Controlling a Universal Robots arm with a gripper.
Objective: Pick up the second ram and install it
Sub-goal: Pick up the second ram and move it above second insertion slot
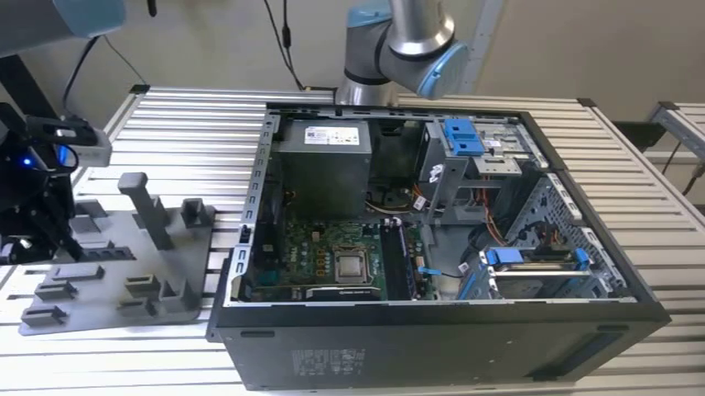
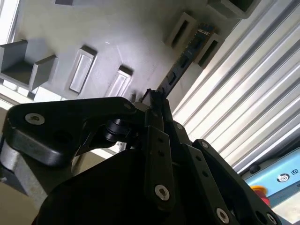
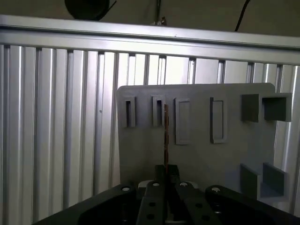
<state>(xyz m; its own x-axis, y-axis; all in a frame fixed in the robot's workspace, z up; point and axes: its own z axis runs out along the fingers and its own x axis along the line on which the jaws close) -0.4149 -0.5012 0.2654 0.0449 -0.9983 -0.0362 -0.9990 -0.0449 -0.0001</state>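
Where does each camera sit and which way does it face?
Exterior view: off the arm, which shows; looks down on computer case and grey tray.
First wrist view: on the wrist, facing the grey tray; pincer shut on the second ram.
Second wrist view: on the wrist, oblique along pincer and second ram.
All share the grey tray.

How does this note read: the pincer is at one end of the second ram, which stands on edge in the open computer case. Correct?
One thing is wrong: the second ram is held on edge above the grey tray, not in the open computer case, as the second wrist view shows. The pincer is at one end of it, as noted.
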